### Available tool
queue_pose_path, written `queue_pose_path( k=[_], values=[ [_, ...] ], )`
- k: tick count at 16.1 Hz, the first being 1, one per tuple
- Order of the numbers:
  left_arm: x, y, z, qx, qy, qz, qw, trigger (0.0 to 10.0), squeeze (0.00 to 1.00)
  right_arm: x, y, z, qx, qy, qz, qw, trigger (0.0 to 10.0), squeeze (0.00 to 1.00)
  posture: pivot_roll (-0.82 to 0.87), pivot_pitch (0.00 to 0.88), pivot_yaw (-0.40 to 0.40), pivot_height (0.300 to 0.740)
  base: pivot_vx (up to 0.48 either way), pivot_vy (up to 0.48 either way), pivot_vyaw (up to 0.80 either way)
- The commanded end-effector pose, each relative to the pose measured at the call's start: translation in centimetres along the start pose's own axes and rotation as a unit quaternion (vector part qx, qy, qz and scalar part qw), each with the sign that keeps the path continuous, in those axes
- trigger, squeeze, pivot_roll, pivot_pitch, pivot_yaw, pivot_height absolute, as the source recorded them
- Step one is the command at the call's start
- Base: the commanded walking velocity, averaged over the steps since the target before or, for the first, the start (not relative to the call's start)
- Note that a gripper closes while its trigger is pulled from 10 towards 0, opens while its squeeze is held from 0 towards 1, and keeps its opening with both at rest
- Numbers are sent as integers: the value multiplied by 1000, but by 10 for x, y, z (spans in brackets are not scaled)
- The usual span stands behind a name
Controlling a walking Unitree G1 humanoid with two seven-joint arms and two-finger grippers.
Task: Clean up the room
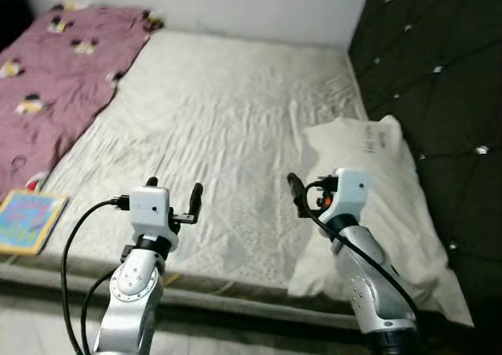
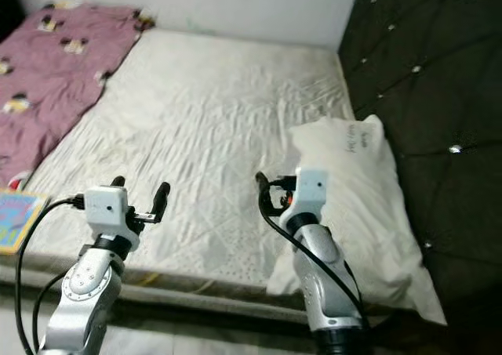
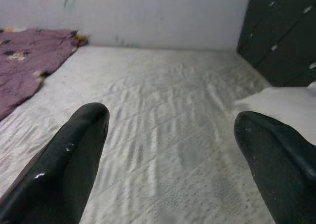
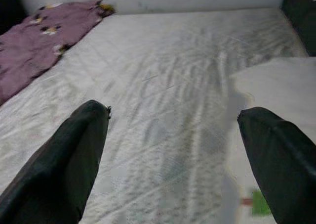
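A white pillow (image 1: 380, 190) lies on the right side of the bare white mattress (image 1: 227, 112), by the dark headboard. A crumpled purple blanket (image 1: 55, 81) with cartoon prints covers the far left part of the bed. A colourful book (image 1: 30, 220) rests at the front left edge. My left gripper (image 1: 174, 192) hovers open over the front edge of the mattress, holding nothing. My right gripper (image 1: 312, 192) is also open and empty, just over the pillow's left edge. In the wrist views each pair of fingers (image 3: 81, 135) (image 4: 84, 135) stands wide apart above the sheet.
A black tufted headboard (image 1: 439, 81) runs along the right side of the bed. A white wall (image 1: 235, 2) closes the far side. The mattress's front edge (image 1: 235, 296) is right below my arms.
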State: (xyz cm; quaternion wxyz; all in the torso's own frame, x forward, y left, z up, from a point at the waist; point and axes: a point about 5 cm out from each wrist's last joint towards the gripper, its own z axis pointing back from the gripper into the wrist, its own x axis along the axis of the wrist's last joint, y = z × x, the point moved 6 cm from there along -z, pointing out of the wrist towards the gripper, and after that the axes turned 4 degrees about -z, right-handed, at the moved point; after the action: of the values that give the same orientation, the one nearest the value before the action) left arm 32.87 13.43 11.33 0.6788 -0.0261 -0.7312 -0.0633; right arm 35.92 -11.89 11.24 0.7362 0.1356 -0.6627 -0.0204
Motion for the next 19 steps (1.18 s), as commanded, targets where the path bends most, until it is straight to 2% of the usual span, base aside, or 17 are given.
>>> queue_pose_path(
  k=[1,3,5,7,9,15,19],
  values=[
    [0,-10,0,-13,1,7,1000,10000,0,-2,-14,3,-18,2,3,1000,10000,0,-34,104,-31,740,292,0,0],
    [-4,-4,-1,16,10,0,1000,10000,0,-3,-14,3,-18,5,5,1000,10000,0,-32,107,-33,740,127,0,0],
    [-13,-6,0,18,30,16,999,10000,0,-5,-14,3,-18,7,11,1000,10000,0,-33,113,-36,740,0,0,0],
    [-13,-12,2,3,28,24,999,10000,0,-8,-16,3,-21,11,8,1000,10000,0,-33,114,-35,740,0,0,0],
    [-13,-13,3,3,28,24,999,10000,0,-11,-20,5,-28,14,5,1000,10000,0,-29,118,-40,740,0,390,0],
    [-12,-16,0,-4,27,28,999,10000,0,-12,-20,1,-31,16,2,999,10000,0,-23,110,-38,740,0,480,-723],
    [-12,-17,-1,-3,26,29,999,10000,0,-14,-18,-1,-21,23,7,999,10000,0,-22,103,-44,740,0,480,0]
  ],
)
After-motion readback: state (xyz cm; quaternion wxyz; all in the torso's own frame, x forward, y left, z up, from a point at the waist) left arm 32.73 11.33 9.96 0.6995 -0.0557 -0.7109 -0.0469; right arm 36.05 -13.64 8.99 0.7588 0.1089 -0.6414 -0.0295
